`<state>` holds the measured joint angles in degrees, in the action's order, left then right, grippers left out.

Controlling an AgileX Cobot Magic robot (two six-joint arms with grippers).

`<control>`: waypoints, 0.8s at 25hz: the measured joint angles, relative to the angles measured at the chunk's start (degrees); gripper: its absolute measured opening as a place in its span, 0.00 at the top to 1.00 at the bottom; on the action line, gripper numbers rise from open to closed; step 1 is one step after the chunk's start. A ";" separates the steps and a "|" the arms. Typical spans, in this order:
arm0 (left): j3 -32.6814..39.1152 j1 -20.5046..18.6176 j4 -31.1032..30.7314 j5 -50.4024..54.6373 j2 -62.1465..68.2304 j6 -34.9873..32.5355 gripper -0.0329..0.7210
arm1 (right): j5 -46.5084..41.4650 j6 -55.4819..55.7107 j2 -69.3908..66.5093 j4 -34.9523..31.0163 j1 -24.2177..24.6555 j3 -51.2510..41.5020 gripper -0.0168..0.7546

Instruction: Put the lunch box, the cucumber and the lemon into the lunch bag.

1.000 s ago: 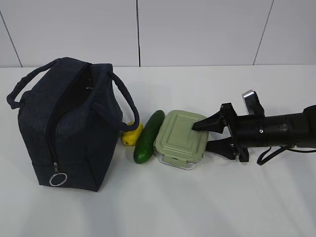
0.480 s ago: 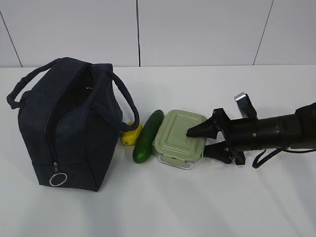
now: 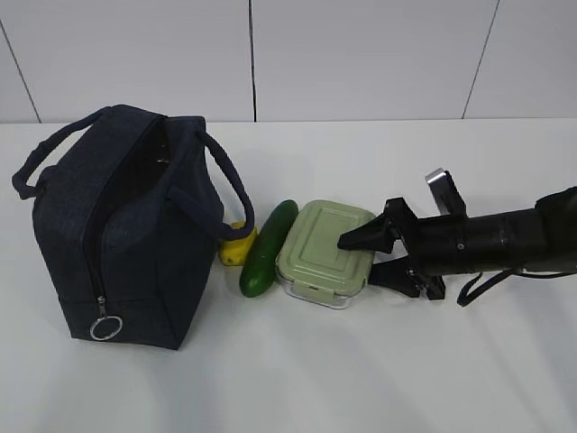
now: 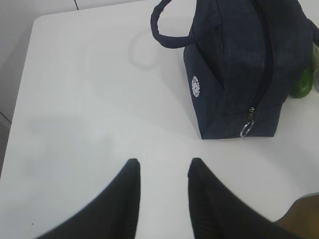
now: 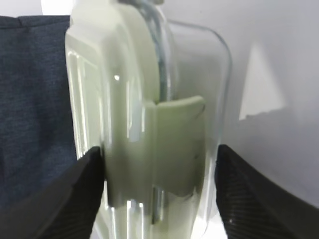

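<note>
Straddling the lunch box, the right gripper is spread, one finger above the lid, one below, contact unclear; the lunch bag lies beyond.

The left gripper hangs parted, empty.

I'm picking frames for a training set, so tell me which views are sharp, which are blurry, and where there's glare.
Exterior view: sharp and evenly lit, soft shadows under the lunch bag and cucumber. Left wrist view: bag crisp, near fingers slightly soft, the table bright, nearly washed out. Right wrist view: the lunch box fills the frame, soft-focused, with small glints on lid and clear wall.
</note>
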<state>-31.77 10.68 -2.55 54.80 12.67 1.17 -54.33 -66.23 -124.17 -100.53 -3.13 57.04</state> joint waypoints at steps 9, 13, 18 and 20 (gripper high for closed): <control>0.00 0.00 -0.17 0.13 0.00 0.00 0.64 | 0.00 -0.99 0.00 -1.11 0.00 0.00 0.39; 0.00 0.00 -0.27 0.13 0.00 0.00 0.64 | -0.11 -1.35 0.00 -1.25 0.00 0.00 0.39; 0.00 0.00 -0.27 0.13 0.00 0.00 0.64 | -0.43 -1.80 0.00 -1.38 0.00 0.00 0.42; 0.00 0.00 -0.27 0.13 0.00 0.00 0.64 | -0.59 -1.84 0.00 -1.38 0.00 0.00 0.43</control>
<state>-31.77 10.68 -2.82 54.93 12.67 1.17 -54.92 -68.07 -124.17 -101.91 -3.13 57.04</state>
